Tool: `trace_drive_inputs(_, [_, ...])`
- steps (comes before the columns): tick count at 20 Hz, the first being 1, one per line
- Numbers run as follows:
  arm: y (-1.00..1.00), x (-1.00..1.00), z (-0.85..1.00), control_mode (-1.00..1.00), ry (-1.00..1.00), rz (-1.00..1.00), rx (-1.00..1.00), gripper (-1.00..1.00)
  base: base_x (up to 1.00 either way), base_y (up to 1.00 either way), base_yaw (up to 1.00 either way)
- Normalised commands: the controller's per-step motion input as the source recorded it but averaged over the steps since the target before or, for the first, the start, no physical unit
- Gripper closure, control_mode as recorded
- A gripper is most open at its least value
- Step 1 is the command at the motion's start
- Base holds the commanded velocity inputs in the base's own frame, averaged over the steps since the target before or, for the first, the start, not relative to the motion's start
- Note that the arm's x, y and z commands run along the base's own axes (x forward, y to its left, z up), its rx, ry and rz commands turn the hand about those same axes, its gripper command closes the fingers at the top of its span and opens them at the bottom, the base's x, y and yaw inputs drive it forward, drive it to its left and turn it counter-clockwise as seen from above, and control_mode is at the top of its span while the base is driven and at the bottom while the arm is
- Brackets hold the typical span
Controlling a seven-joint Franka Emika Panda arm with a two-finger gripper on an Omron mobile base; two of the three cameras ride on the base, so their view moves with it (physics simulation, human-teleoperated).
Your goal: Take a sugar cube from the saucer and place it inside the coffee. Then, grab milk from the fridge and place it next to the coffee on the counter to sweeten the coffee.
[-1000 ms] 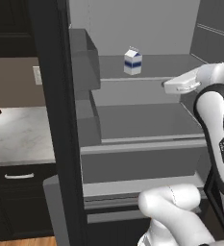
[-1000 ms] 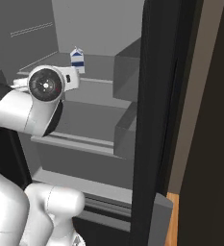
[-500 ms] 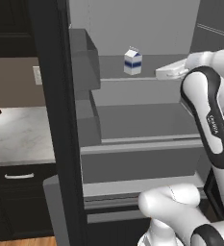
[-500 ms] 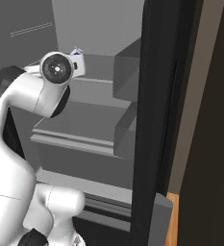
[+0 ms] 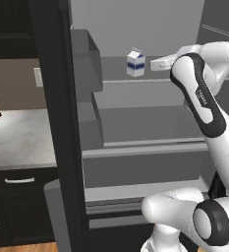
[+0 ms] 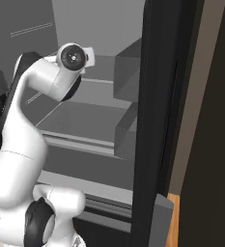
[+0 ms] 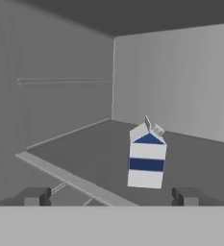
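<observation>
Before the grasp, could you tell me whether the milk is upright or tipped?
Upright: the milk stands on its base on the fridge shelf, gable top up.

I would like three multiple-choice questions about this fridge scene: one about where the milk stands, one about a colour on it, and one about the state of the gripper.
1. Where does the milk stand?
A. On an upper shelf inside the fridge
B. On the counter
C. In a door bin

2. What colour is the band around the carton?
A. Red
B. Dark blue
C. Green

3. In what state is the gripper?
A. Shut on the milk
B. Shut and empty
C. Open, apart from the milk

Answers:
1. A, the left base view shows the carton upright on a high grey shelf.
2. B, the hand view shows a dark blue band on the white carton.
3. C, the hand view shows both fingertips spread wide, with the carton farther back on the shelf between them.
</observation>
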Motion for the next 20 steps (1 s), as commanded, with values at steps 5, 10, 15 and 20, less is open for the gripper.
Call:
trace_drive_inputs(5, [-0.03,0.62,0.0,-1.0,0.0,0.0,0.0,-1.0,0.0,0.0,0.0])
trace_drive_inputs(10, [0.0,0.53,-0.09,-1.0,0.0,0.01,0.0,-1.0,0.0,0.0,0.0])
trace_drive_inputs(15, [0.0,0.28,-0.05,-1.0,0.0,0.0,0.0,-1.0,0.0,0.0,0.0])
trace_drive_inputs(20, [0.0,0.12,-0.02,-1.0,0.01,0.0,0.0,-1.0,0.0,0.0,0.0])
